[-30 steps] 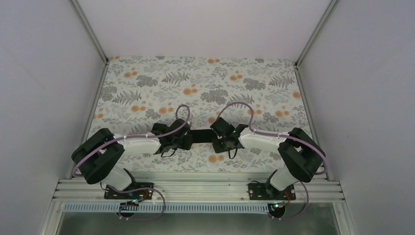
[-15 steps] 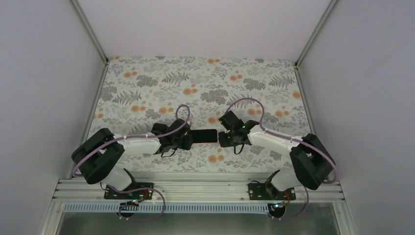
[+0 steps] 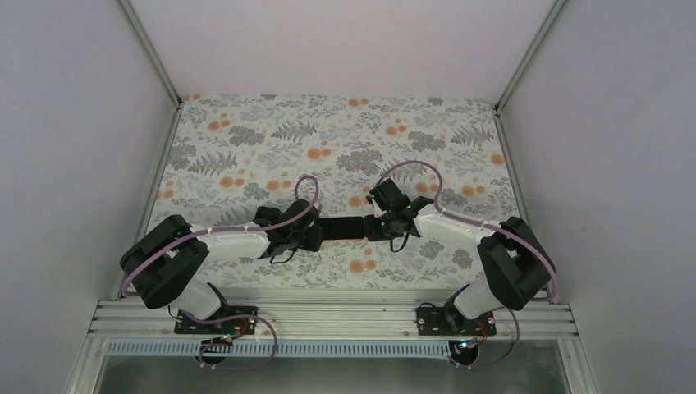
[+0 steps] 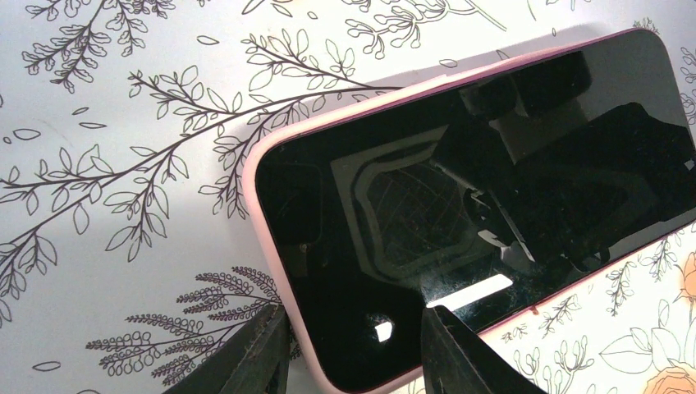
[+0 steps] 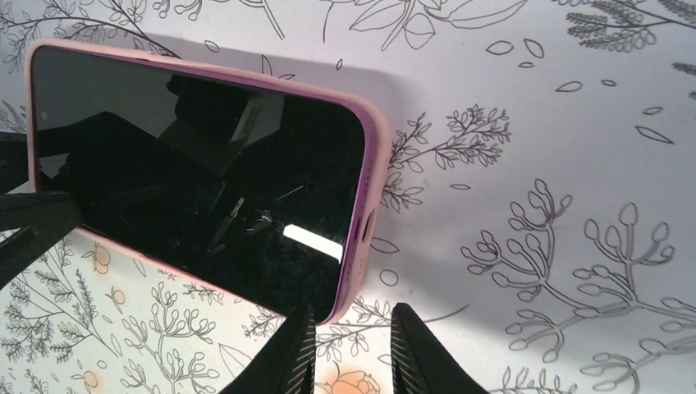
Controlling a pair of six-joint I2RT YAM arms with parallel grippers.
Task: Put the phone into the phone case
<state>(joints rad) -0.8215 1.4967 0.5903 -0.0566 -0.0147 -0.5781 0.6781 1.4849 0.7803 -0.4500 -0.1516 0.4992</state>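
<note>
The black glass-fronted phone (image 3: 341,227) lies flat, screen up, at the centre of the overhead frame, on the table (image 3: 246,131) with its white cloth printed in grey leaves and orange flowers. It sits inside the pink soft-edged phone case (image 4: 261,238), whose rim shows all along the edges in view. Its long side runs left to right between the two arms.

The left tool (image 3: 314,235) meets the phone's left end. In the left wrist view its black fingers (image 4: 254,357) rise from the bottom edge of the frame with a moderate gap between them. One tip lies just outside the pink rim, and the other overlaps the dark screen, so the phone's lower corner falls between them. Whether they clamp that corner or only straddle it cannot be told.

The right tool (image 3: 373,227) is at the phone's right end. In the right wrist view its two fingers (image 5: 414,349) stand at the bottom centre of the frame, set narrowly apart with only the cloth between them. The case's rounded lower right corner is just beside the left-hand tip. A soft shadow spreads on the cloth beyond the phone's right end.
</note>
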